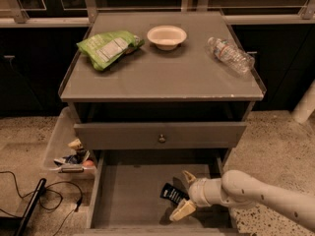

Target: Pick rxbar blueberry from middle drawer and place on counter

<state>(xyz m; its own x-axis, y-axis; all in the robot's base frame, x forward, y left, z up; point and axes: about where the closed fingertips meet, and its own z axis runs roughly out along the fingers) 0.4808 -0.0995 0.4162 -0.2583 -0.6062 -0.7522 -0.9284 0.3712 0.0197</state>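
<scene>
The rxbar blueberry (173, 194) is a small dark navy bar with white print. It lies on the grey floor of the open middle drawer (128, 191), right of centre. My gripper (184, 194) is inside the drawer at the bar's right end, open. One cream fingertip (189, 176) is behind the bar and the other fingertip (181, 211) in front of it. The white arm reaches in from the lower right. The counter (162, 77) is the grey cabinet top above.
On the counter lie a green crinkled bag (108, 47), a white bowl (167, 36) and a clear plastic bottle (230, 54). A shut drawer front with a brass knob (161, 138) sits above the open drawer. A clear bin (64, 149) with clutter and black cables (29, 200) are at the left.
</scene>
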